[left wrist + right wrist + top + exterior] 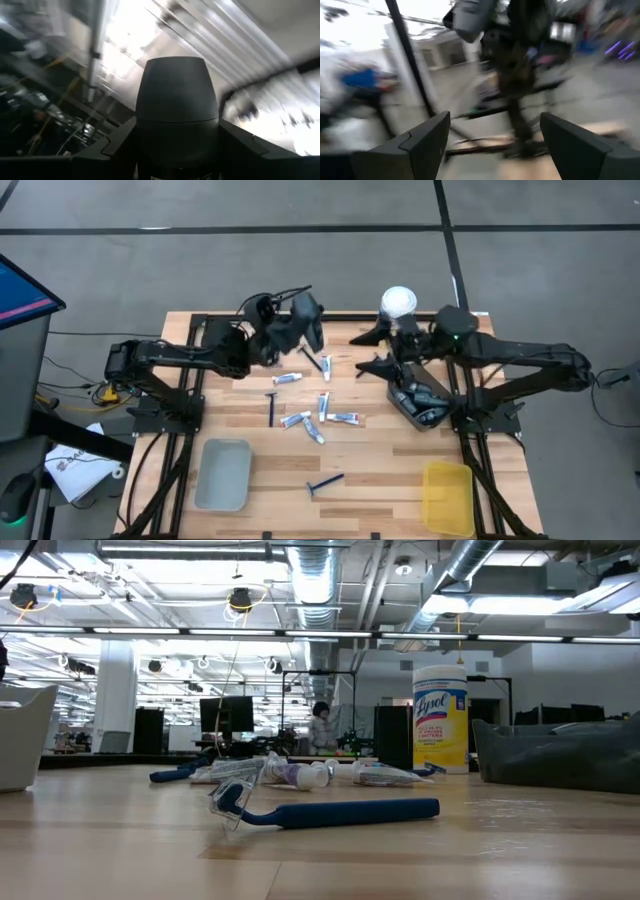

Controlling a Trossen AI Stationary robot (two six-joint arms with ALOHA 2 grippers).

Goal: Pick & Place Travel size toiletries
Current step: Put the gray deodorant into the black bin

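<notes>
The left gripper is raised, clamped on a dark grey oval container. Just below it lie scattered white tubes and blue razors. The right gripper is spread open, empty, beside the dark tray.

We see the left gripper raised at about eleven o'clock with a dark grey oval piece clamped between its fingers, while the right gripper sits near one o'clock, fingers spread wide apart and holding nothing.
</notes>
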